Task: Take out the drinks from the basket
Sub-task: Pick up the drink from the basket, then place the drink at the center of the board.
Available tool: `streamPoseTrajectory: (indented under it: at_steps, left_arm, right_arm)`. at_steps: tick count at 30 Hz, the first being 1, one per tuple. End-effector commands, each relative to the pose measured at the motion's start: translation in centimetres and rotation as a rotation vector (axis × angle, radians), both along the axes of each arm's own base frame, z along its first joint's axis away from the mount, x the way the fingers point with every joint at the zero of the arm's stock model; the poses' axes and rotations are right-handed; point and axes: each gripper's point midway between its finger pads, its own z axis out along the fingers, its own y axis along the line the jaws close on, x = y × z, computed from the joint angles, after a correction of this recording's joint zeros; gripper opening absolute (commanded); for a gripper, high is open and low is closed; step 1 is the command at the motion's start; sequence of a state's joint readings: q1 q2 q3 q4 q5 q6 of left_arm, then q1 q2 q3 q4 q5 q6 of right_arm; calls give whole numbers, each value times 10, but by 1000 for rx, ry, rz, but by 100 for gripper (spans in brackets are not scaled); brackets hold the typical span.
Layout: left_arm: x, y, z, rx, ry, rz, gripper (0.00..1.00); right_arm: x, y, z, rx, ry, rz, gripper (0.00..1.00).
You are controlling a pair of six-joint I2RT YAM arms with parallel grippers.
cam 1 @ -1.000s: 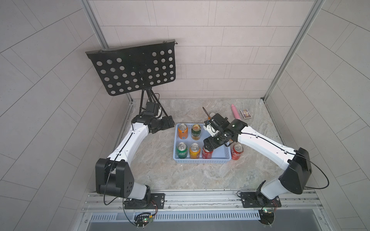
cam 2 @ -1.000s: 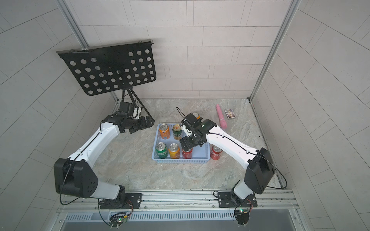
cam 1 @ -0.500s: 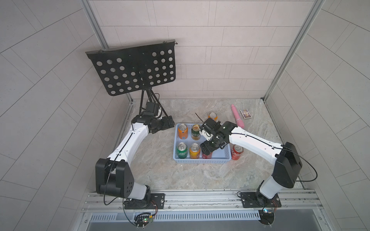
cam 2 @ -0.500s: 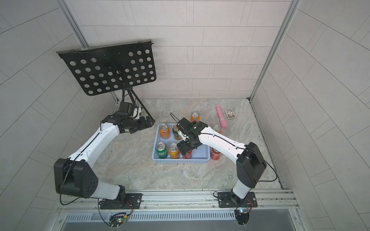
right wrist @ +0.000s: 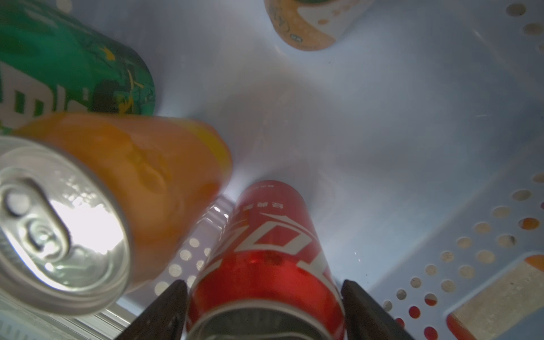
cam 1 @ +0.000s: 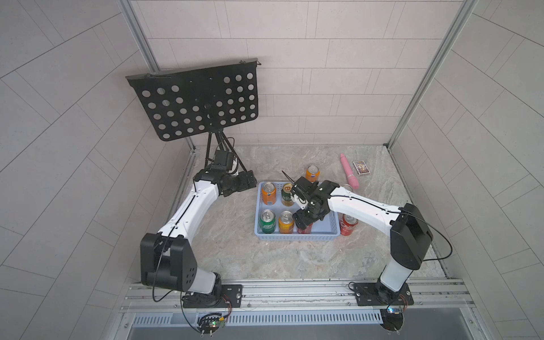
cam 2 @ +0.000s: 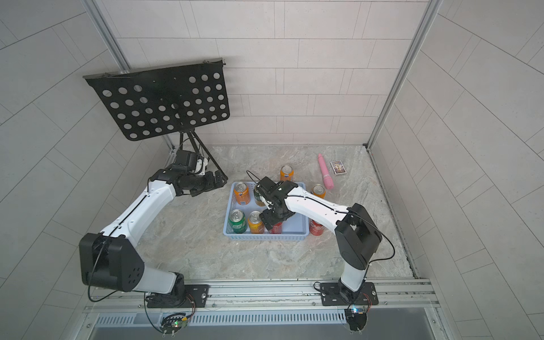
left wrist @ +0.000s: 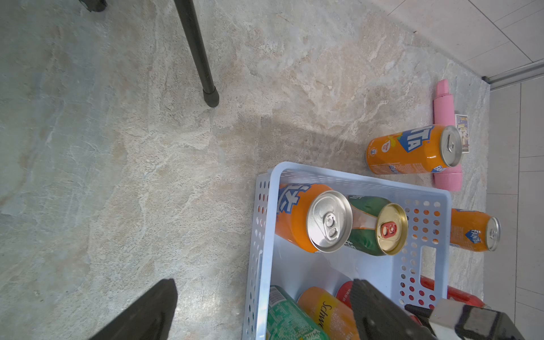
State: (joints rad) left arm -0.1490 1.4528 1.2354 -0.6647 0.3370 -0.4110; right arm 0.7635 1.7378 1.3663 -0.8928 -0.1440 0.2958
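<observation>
The light-blue basket [cam 1: 294,237] [cam 2: 265,236] holds an orange can [cam 1: 268,192], a dark green-gold can [cam 1: 286,195], a bright green can [cam 1: 267,221], a yellow-orange can [cam 1: 286,222] and a red can [right wrist: 265,235]. My right gripper [right wrist: 263,283] [cam 1: 304,220] reaches down into the basket, its fingers pressed on either side of that red can. Outside the basket stand two orange cans [cam 1: 312,173] [cam 2: 318,191] and a second red can [cam 1: 348,224]. My left gripper [left wrist: 263,284] [cam 1: 247,182] hovers open at the basket's far left corner, holding nothing.
A black perforated music stand [cam 1: 197,103] rises at the back left, one leg [left wrist: 203,59] planted near my left gripper. A pink tube [cam 1: 349,171] and a small card box [cam 1: 361,167] lie at the back right. Tiled walls enclose the marble floor.
My right gripper has dropped into the basket's front row around the red can, and its jaws have narrowed onto it. The left arm has stayed put.
</observation>
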Motion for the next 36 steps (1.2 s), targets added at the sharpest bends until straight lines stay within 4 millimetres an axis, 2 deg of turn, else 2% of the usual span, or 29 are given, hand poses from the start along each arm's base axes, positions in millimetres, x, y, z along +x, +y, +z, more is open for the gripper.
streamPoseTrajectory:
  at_steps: [1, 8, 12, 15, 22, 27, 31, 36]
  left_arm:
    - [-5, 0, 1, 4, 7, -9, 100]
    - [-5, 2, 0, 9, 11, -7, 100]
    - [-5, 1, 0, 4, 11, -9, 100]
    - [-5, 1, 1, 3, 9, -8, 100]
    - [-5, 1, 1, 3, 9, -8, 100]
    - [-5, 2, 0, 7, 11, -5, 100]
    - [-5, 2, -2, 10, 13, -5, 100]
    - [-5, 2, -1, 11, 11, -3, 100]
  right_arm:
    - [0, -1, -11, -24, -1, -10, 80]
    - [-2, -4, -9, -30, 1, -20, 58]
    - [-3, -10, 6, -34, -22, -31, 42]
    - [-3, -15, 21, -31, -49, -42, 36]
    - [-3, -25, 61, -10, -123, -73, 32]
    - [-6, -38, 103, 31, -205, -112, 32]
    - [-21, -43, 132, 132, -241, -138, 32]
    - [-46, -54, 144, 193, -251, -134, 31]
